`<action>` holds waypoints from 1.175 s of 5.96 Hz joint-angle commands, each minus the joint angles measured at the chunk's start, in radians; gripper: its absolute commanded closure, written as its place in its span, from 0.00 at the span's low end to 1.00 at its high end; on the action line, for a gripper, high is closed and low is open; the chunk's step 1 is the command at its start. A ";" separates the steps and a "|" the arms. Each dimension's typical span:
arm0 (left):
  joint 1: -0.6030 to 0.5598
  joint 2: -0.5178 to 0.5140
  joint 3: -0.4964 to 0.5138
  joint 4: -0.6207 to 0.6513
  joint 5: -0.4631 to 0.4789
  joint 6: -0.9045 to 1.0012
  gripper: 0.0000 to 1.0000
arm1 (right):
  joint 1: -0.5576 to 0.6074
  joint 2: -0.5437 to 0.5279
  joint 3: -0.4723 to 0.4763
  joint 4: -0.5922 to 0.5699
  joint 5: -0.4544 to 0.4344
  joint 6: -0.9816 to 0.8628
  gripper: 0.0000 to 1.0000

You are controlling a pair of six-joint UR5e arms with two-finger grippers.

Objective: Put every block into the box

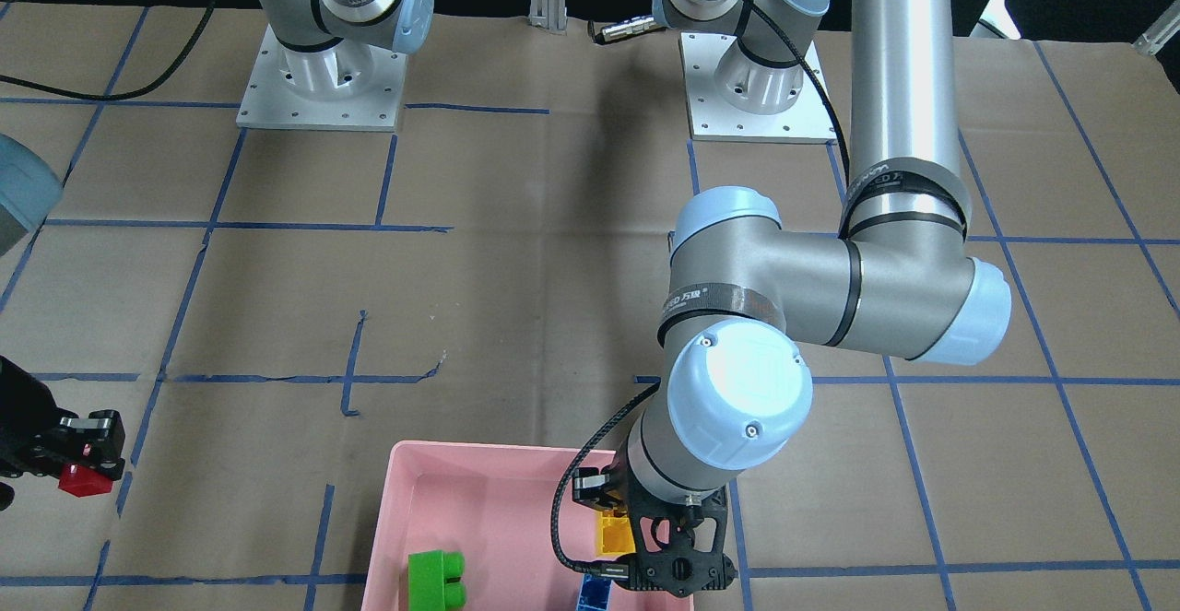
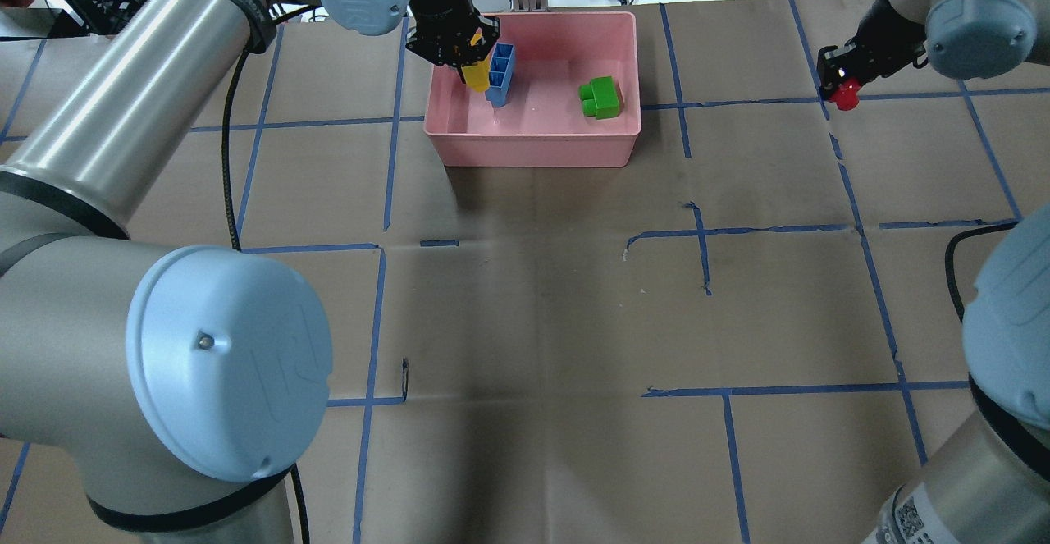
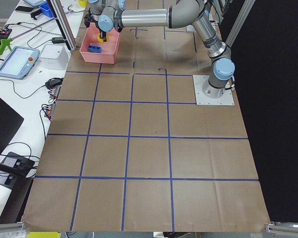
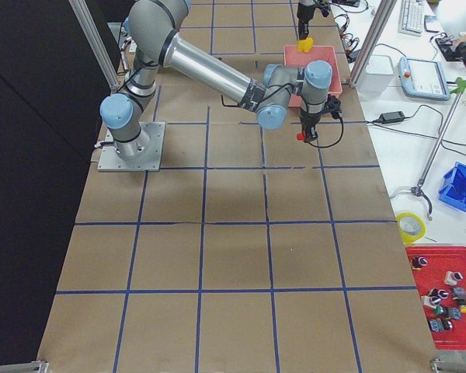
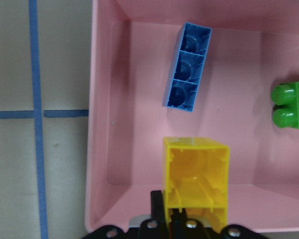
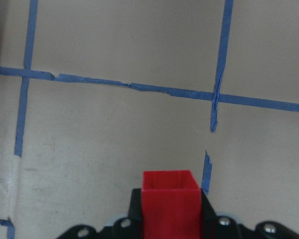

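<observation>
Up at the top centre of the overhead frame, we're seeing the box [image 2: 541, 150] already holding the green brick [image 2: 600, 98] and the blue brick [image 5: 187, 67], so we're reckoning the job is about halfway. The left gripper [image 2: 467, 61] is hanging over the box's left end, fingers clamping the yellow brick [image 5: 196, 172]. In the left wrist view that brick is sitting right at the fingertips, bottom centre, hollow side facing the camera, just below the blue one and apart from it. So we're calling this the drop-off step, and the next move is probably just letting go.

Over at the upper right of the overhead frame, the right gripper [image 2: 842, 89] is pinching the red brick [image 6: 168, 201] above the paper [image 6: 114, 139], well apart from the box. We're guessing it needs carrying leftward to the box before releasing.
</observation>
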 commanded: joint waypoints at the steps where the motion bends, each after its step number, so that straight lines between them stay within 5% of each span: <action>1: -0.005 -0.028 -0.001 0.067 0.008 -0.023 0.50 | 0.015 0.007 -0.133 0.130 0.087 0.058 0.94; 2: -0.003 -0.025 -0.001 0.133 0.011 -0.026 0.00 | 0.033 0.017 -0.157 0.130 0.209 0.078 0.93; 3: 0.003 -0.005 0.008 0.143 0.012 -0.024 0.00 | 0.067 0.027 -0.174 0.129 0.306 0.167 0.93; 7: 0.147 0.242 -0.097 -0.105 0.031 0.164 0.00 | 0.326 0.294 -0.445 0.113 0.290 0.267 0.93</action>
